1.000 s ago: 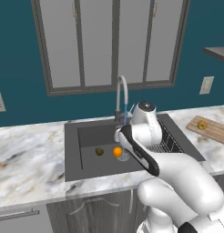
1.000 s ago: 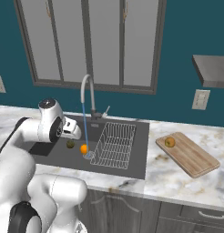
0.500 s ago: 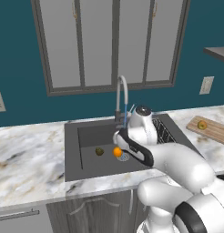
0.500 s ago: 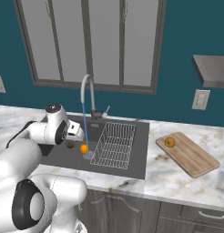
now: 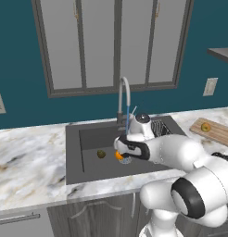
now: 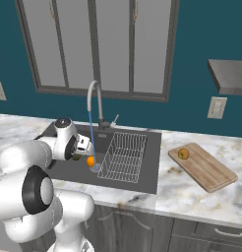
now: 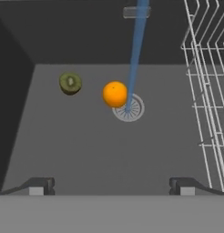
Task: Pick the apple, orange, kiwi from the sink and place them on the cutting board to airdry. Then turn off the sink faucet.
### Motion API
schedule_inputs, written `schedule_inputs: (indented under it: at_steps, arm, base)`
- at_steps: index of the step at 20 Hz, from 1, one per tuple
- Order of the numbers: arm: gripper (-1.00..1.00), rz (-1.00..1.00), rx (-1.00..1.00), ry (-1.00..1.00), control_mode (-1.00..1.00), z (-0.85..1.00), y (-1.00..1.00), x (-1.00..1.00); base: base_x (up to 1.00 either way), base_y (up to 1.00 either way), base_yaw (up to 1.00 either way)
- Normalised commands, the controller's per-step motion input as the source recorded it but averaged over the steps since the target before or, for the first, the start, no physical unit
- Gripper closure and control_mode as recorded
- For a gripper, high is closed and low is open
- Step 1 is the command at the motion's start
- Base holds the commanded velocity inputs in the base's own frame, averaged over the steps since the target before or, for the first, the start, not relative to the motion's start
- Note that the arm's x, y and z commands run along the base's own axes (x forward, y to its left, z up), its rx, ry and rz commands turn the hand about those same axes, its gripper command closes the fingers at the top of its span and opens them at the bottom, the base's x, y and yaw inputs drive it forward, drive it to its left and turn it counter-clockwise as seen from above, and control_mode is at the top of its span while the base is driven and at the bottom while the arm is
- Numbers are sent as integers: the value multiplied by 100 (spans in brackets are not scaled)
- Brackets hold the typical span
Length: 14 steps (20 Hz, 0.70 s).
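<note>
My gripper (image 7: 111,184) hangs over the sink (image 7: 86,154), jaws spread wide with nothing between them. Looking down from the hand camera, the orange (image 7: 115,93) sits on the basin floor at about twelve o'clock from my fingertips, touching the rim of the round drain (image 7: 129,108). The kiwi (image 7: 70,83) lies at eleven o'clock, near the orange but apart from it. The water stream (image 7: 134,54) runs down from the faucet (image 5: 123,99) onto the drain, just beside the orange at its three o'clock. The wire dish rack (image 7: 207,91) stands off at two o'clock.

Over on the surface, the apple (image 6: 183,154) already rests on the cutting board (image 6: 206,170), so I judge one fruit done and two to go. The orange looks like my target: I need to drop down and forward, centre the jaws around it, and close. Watch out, it may roll on the wet floor. Faucet lever comes last.
</note>
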Motion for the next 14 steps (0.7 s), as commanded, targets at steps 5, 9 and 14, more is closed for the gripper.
schedule_inputs:
  at_steps: [5,9,14]
  arm:
    - [-100,1,0,0,-100,-25,0,28]
    - [-100,0,0,0,-100,-22,1,29]
    - [-100,0,0,0,-100,-18,1,24]
  base:
    - [0,0,0]
    - [0,0,0]
    - [0,0,0]
